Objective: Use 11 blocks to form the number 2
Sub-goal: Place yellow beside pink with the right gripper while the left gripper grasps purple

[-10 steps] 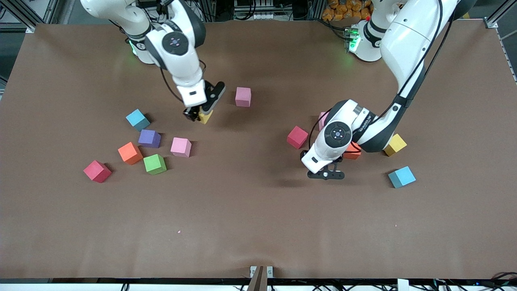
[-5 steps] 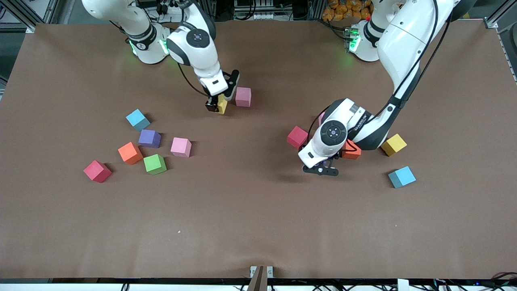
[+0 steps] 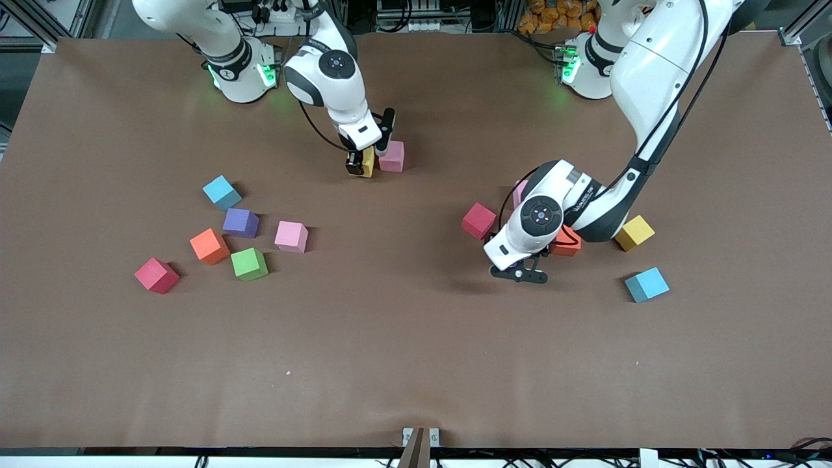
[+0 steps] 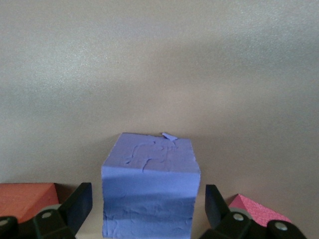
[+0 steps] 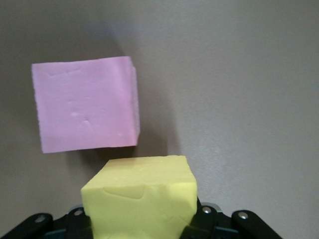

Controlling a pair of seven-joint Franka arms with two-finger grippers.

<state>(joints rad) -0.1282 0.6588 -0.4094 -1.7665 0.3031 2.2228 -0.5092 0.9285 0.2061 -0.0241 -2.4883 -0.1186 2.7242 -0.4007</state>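
Right claw (image 3: 362,162) is clenched on a yellow block (image 3: 368,162), low over the table (image 3: 416,364), w/ the pink block (image 3: 392,156) just beside it toward the left arm's end. That's the key relation: yellow likely lands flush against pink. Left claw (image 3: 520,273) is spread wide, a purple block (image 4: 149,186) sitting between its fingers, not yet gripped. No digit formed yet; other blocks lie scattered.
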